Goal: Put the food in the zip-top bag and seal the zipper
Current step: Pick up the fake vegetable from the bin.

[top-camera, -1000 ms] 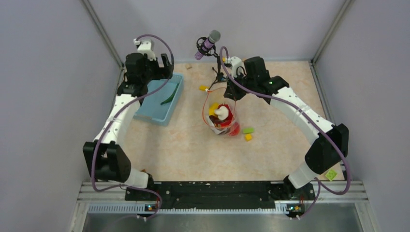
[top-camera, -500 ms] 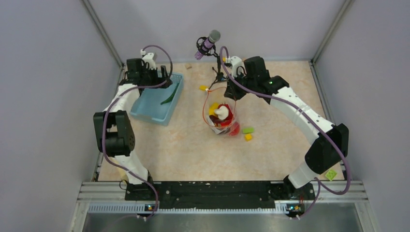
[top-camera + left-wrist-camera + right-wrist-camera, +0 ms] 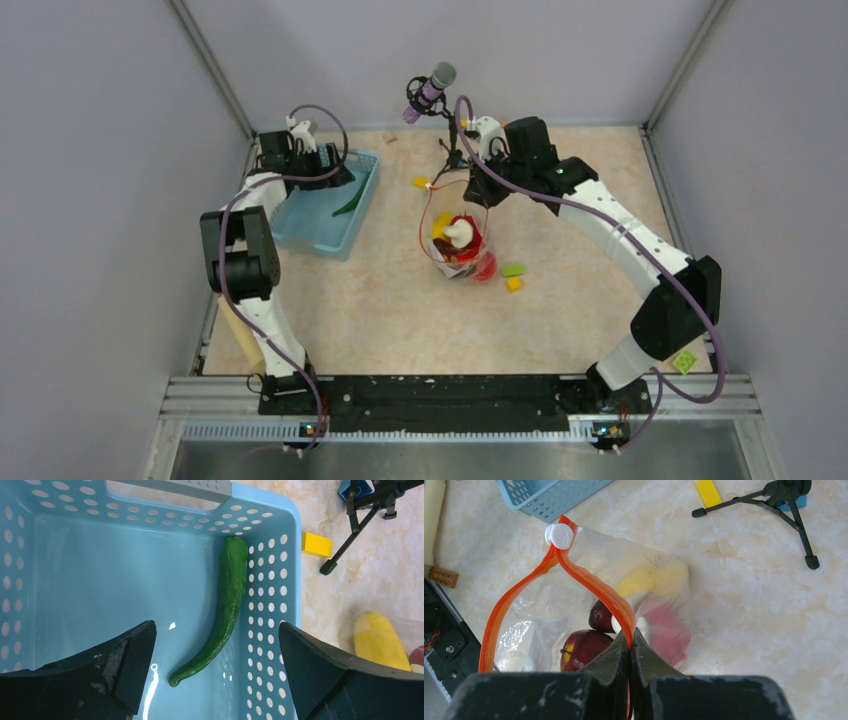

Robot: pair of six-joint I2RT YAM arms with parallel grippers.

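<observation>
Left claw (image 3: 216, 630) gapes over the long green plastic vegetable (image 3: 230, 600) at the pale-blue perforated basket's (image 3: 295, 580) three-o'clock wall; centre, then pinch mid-length. Right claw (image 3: 630, 640) clamps the clear crinkly bag's (image 3: 649, 560) orange zipper strip (image 3: 589, 584)

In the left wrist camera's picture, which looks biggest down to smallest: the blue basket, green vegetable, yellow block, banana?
1. The blue basket, filling most of the view.
2. The green vegetable lying inside it.
3. The banana, but only part of it shows, so its place against the vegetable is unsure.
4. The yellow block, clearly smallest.
</observation>
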